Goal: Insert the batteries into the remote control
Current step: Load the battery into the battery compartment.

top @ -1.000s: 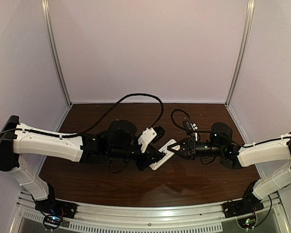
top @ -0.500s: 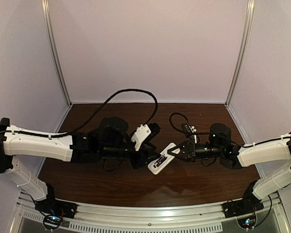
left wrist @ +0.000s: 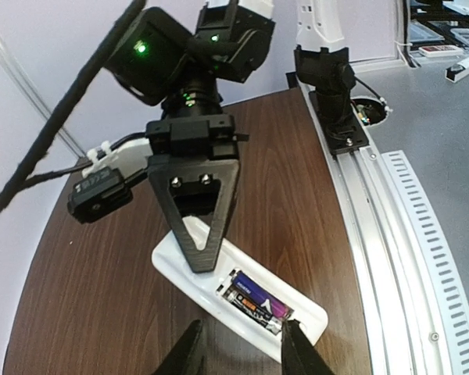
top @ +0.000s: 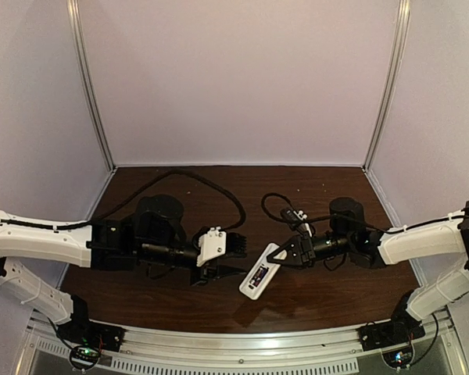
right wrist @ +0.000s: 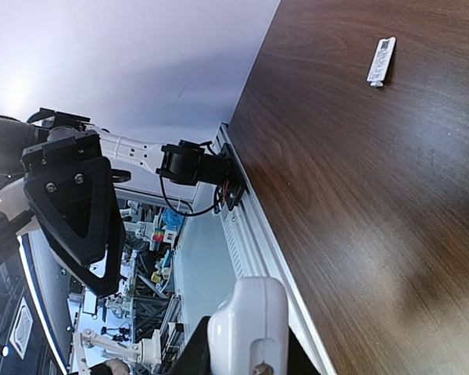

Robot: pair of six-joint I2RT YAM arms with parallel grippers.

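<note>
Dark wood table (top: pixel 313 305) lies beneath both arms. Right gripper (top: pixel 280 253) pinches the remote control (left wrist: pixel 309 322) by one end, bay side up, presumably to keep the opening accessible. Left gripper (left wrist: pixel 241 344) hovers just beside it, fingers (left wrist: pixel 189 351) spread, empty. Both batteries (left wrist: pixel 254 301) lie side by side in the bay. A small white strip (right wrist: pixel 381 61), probably the bay cover, lies well apart.

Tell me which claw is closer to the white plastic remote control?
Right. The right gripper holds the white plastic remote control; the left gripper is beside it, not touching.
</note>
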